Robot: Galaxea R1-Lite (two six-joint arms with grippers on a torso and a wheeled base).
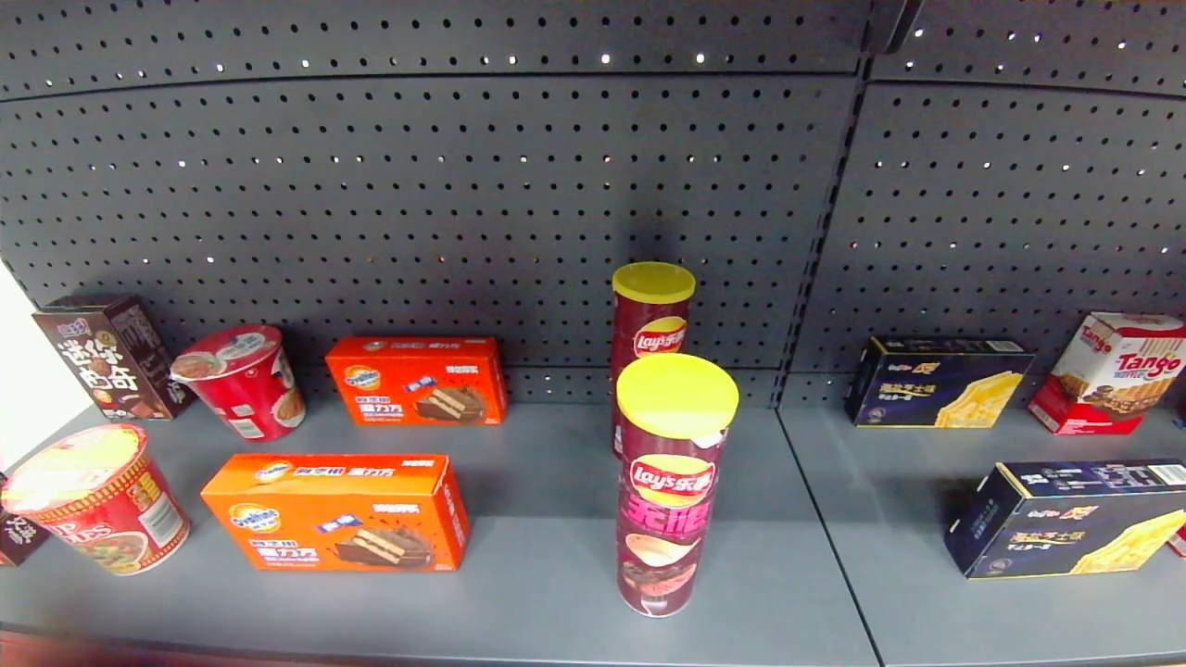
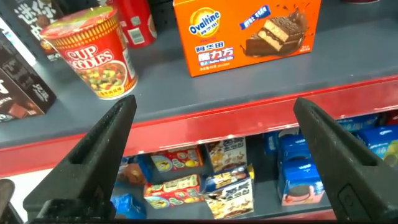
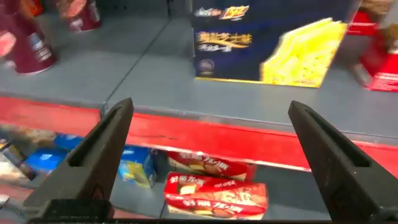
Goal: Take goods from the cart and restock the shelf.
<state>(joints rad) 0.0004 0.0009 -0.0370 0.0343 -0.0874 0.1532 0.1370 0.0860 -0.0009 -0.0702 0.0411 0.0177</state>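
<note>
Two maroon chip cans with yellow lids stand mid-shelf, one in front [image 1: 665, 482] and one behind [image 1: 650, 320]. Two orange wafer boxes [image 1: 338, 511] [image 1: 417, 380] lie to their left, with red noodle cups [image 1: 93, 498] [image 1: 243, 378] further left. Dark blue boxes [image 1: 1066, 519] [image 1: 940, 382] lie on the right. My left gripper [image 2: 214, 155] is open and empty, in front of the shelf's red edge [image 2: 205, 121], below the orange box [image 2: 245, 34] and noodle cup [image 2: 93, 53]. My right gripper [image 3: 211, 155] is open and empty before the red edge [image 3: 217, 134], facing a dark blue box [image 3: 267, 46].
A grey pegboard [image 1: 463, 185] backs the grey shelf [image 1: 547, 556]. A brown box [image 1: 111, 357] stands far left and a red-white wafer box [image 1: 1112, 371] far right. Below the edge, a lower shelf holds blue packs [image 2: 298, 168] and red packs [image 3: 214, 193].
</note>
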